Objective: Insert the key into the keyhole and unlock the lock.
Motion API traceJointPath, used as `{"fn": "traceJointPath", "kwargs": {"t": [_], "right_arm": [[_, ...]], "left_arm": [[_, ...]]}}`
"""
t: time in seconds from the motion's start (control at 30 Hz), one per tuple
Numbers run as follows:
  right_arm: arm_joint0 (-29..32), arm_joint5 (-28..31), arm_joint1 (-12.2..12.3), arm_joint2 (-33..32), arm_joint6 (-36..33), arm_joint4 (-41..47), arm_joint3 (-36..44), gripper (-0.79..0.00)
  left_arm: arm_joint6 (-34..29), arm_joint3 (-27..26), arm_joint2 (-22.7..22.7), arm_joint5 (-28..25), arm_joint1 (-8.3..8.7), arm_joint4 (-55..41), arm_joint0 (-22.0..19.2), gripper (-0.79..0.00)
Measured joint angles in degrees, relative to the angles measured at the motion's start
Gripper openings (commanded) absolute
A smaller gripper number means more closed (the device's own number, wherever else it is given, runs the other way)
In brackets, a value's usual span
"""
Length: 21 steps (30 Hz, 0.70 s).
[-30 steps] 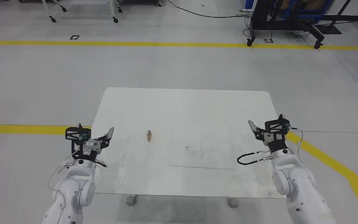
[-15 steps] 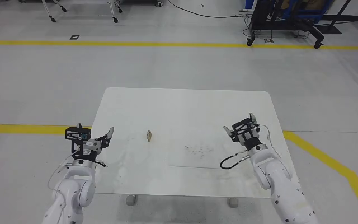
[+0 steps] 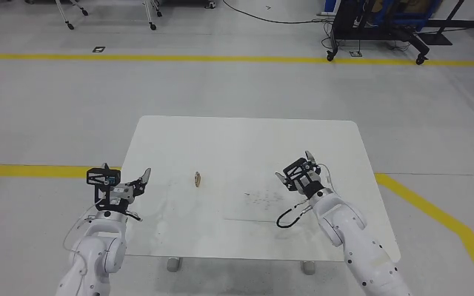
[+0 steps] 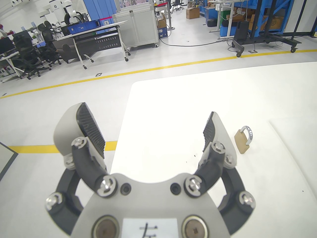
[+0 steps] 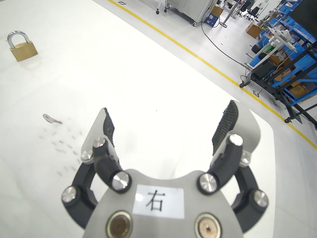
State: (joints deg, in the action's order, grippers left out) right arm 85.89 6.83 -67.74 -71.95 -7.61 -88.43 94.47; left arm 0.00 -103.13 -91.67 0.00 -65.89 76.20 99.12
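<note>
Two grippers here, both with nothing in them. The right gripper (image 5: 168, 110) hangs over the right half of the white table (image 3: 244, 140), its fingers spread wide, tilted down toward the tabletop. It has swung in from the table's right edge over the last second, towards the middle. The left gripper (image 4: 147, 110) sits at the table's left edge, spread just as wide, and has not budged. One small silver key (image 5: 51, 119) lies flat on the table ahead of the right gripper, among faint scuff marks. One brass lock (image 3: 198, 178) rests further left, well apart from the key, nearer the left gripper, just where it was
</note>
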Motion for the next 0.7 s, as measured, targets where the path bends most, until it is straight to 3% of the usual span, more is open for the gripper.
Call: {"fn": "traceJointPath", "kwargs": {"t": [0.13,0.27,0.4,0.53,0.63,0.7], "right_arm": [[-3.06,11.43,0.04,1.21,3.87,6.01,-5.0,0.0],[-8.73,23.86,-0.27,5.01,3.86,6.45,-11.79,0.0],[-13.48,30.35,-0.75,9.27,1.08,3.58,-16.37,0.0],[-16.79,32.25,-1.44,12.71,0.43,2.34,-19.47,0.0],[-18.66,33.66,-1.86,14.43,0.27,2.52,-21.57,-0.12],[-19.75,34.39,-2.13,15.43,0.16,2.71,-22.85,-0.268]], "left_arm": [[0.0,0.0,0.0,0.0,0.0,0.0,0.0,0.0],[0.0,0.0,0.0,0.0,0.0,0.0,0.0,0.0],[0.0,0.0,0.0,0.0,0.0,0.0,0.0,0.0],[0.0,0.0,0.0,0.0,0.0,0.0,0.0,0.0],[0.0,0.0,0.0,0.0,0.0,0.0,0.0,0.0],[0.0,0.0,0.0,0.0,0.0,0.0,0.0,0.0]]}}
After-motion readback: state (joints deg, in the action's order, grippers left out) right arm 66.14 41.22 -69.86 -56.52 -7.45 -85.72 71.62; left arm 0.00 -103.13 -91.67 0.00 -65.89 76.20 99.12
